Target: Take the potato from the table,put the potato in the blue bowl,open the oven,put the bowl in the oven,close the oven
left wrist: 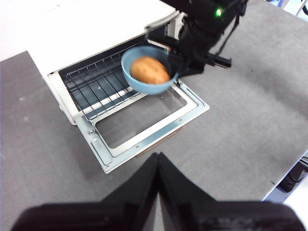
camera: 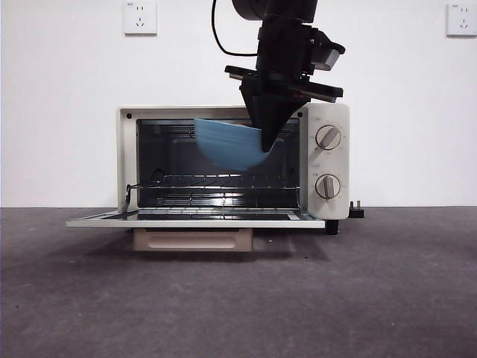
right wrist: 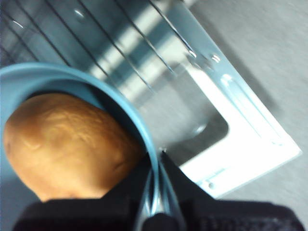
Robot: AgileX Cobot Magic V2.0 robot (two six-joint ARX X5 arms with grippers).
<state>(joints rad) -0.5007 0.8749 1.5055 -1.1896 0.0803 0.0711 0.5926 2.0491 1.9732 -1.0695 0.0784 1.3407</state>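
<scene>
My right gripper [camera: 266, 142] held the blue bowl [camera: 227, 145] in the air at the centre of the front frame, level with the mouth of the oven [camera: 324, 160], its fingers [right wrist: 168, 192] clamped on the bowl's thin rim. The potato [left wrist: 149, 70] lay inside the bowl, filling most of it. The oven door [camera: 194, 221] was already folded down flat, its beige handle showing below the door's front edge, and the wire rack [camera: 216, 180] inside stood bare. The bowl hung tilted, its right side lower, above the rack and not touching it.

By my reading, the step in hand was carrying the loaded bowl into the oven; the potato was in and the door open, so only the placing and the closing remained. The next move called for levelling the bowl, sliding it deeper over the rack, lowering it until it sat, and only then letting the rim go. The tilt could let the potato roll.

My left gripper [left wrist: 158, 166] waited at the bottom of its own wrist frame, well back from the door, its fingers together and holding nothing.

The bench [camera: 238, 298] was dark grey and faintly speckled. A plain white wall ran behind the oven, with a socket [camera: 140, 16] at the upper left of the front frame and another at the upper right
</scene>
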